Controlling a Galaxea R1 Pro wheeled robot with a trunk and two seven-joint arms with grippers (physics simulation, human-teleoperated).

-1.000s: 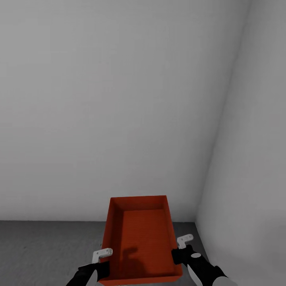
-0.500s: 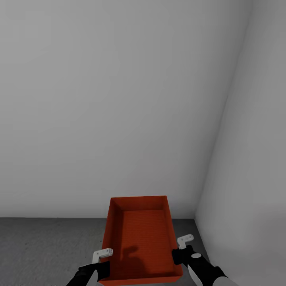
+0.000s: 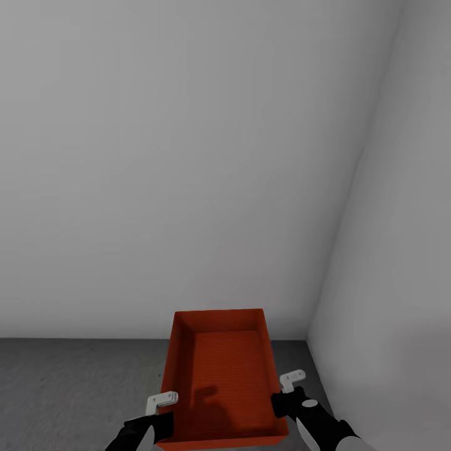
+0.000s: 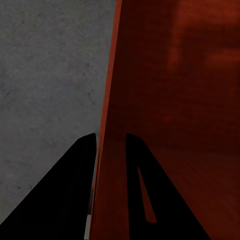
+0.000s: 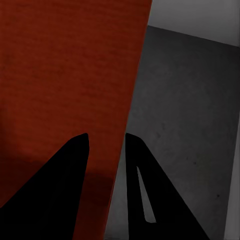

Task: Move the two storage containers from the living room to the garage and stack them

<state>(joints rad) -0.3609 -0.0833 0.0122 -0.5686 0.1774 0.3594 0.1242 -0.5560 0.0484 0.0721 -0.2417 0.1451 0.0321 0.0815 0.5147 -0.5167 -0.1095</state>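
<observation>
While the left gripper [image 3: 168, 410] pinches one long wall of the red bin [image 3: 225, 382] and the right gripper [image 3: 280, 394] pinches the opposite wall, each with one finger inside and one outside, the open-top bin hangs above the grey concrete floor [image 3: 69, 388]. Beyond the bin, white walls [image 3: 188, 156] meet in a corner.

storage container [image 3: 222, 376]: red-orange, rectangular, open top, empty | upright, level | held above the dark grey concrete floor [image 3: 69, 388] | near wall corner
</observation>
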